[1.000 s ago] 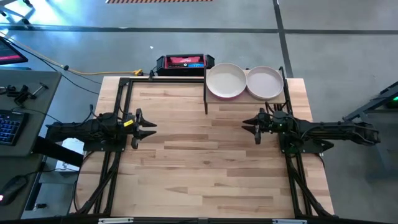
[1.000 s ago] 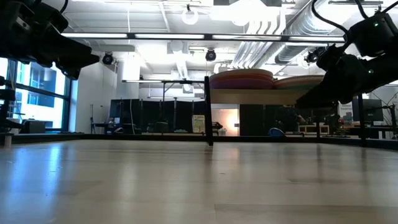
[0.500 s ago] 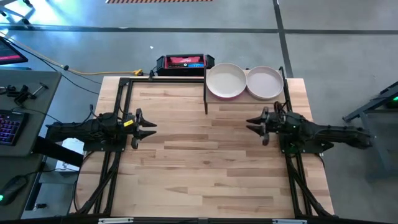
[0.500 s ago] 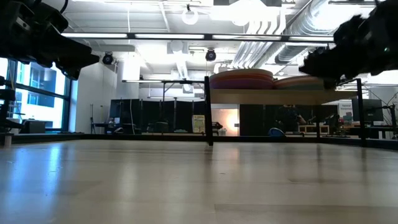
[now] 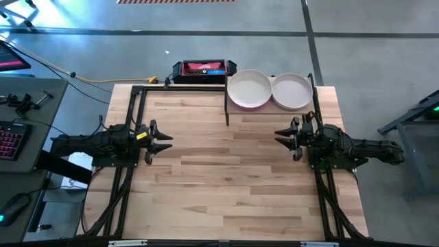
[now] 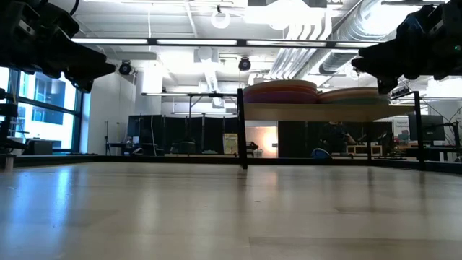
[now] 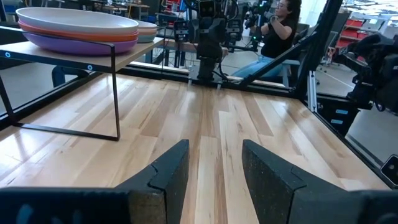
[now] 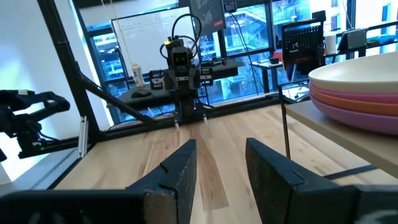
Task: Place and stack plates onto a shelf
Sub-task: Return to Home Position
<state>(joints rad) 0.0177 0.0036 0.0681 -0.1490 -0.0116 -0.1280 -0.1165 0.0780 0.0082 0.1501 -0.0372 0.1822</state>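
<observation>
Two stacks of plates stand on the shelf (image 5: 271, 110) at the table's far right. The left stack (image 5: 249, 89) has a white plate on top, with orange and purple ones beneath it in the left wrist view (image 7: 78, 31). The right stack (image 5: 293, 91) is topped by a cream plate, over peach and pink ones (image 8: 357, 84). In the low view both stacks (image 6: 280, 92) rest on the raised plank (image 6: 310, 112). My left gripper (image 5: 162, 140) hovers open at the table's left. My right gripper (image 5: 287, 136) hovers open, near of the shelf and touching nothing.
The shelf's thin black posts (image 5: 227, 103) stand on the tabletop. A red and black device (image 5: 204, 68) sits beyond the far edge. Black frame rails (image 5: 134, 103) run along the left side. A person (image 7: 280, 25) sits beyond the table's right side. Bare wood lies between the arms.
My right gripper has risen and drawn back a little toward the table's right edge, staying open. The plates and my left arm have kept still.
</observation>
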